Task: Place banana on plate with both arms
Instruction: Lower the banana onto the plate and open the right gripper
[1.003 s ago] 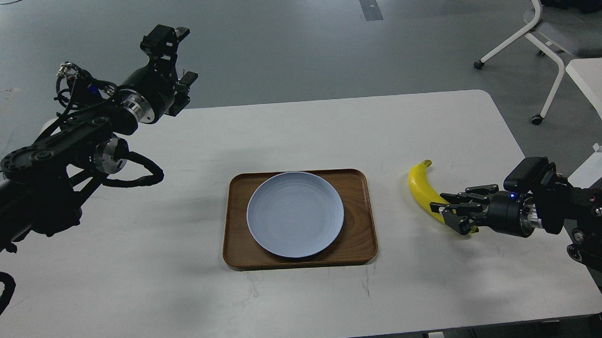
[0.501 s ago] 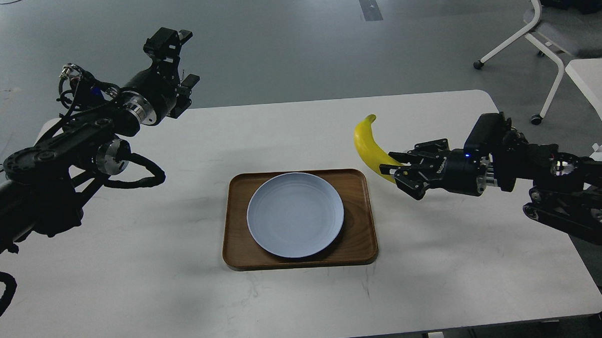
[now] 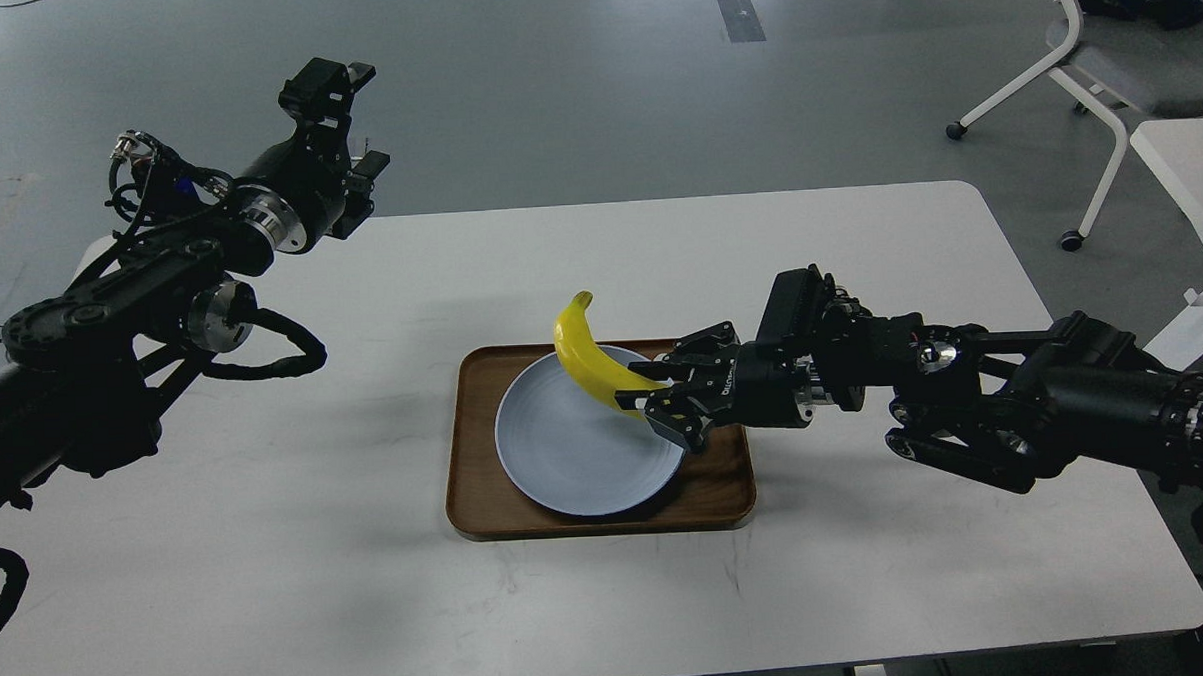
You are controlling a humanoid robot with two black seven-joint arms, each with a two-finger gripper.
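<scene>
My right gripper (image 3: 660, 388) is shut on the lower end of the yellow banana (image 3: 586, 354) and holds it in the air over the right part of the pale blue-grey plate (image 3: 560, 449). The banana's stem points up and to the left. The plate lies on a brown wooden tray (image 3: 727, 484) in the middle of the white table. My left gripper (image 3: 346, 122) is raised above the table's far left corner, far from the plate, with its fingers spread apart and nothing between them.
The white table (image 3: 269, 550) spreads around the tray. A white office chair (image 3: 1102, 60) stands on the grey floor at the far right, and another white table's edge (image 3: 1191, 172) shows at the right border.
My right arm lifted the banana from the table at the right and carried it left, to above the plate. The left arm has barely moved.
</scene>
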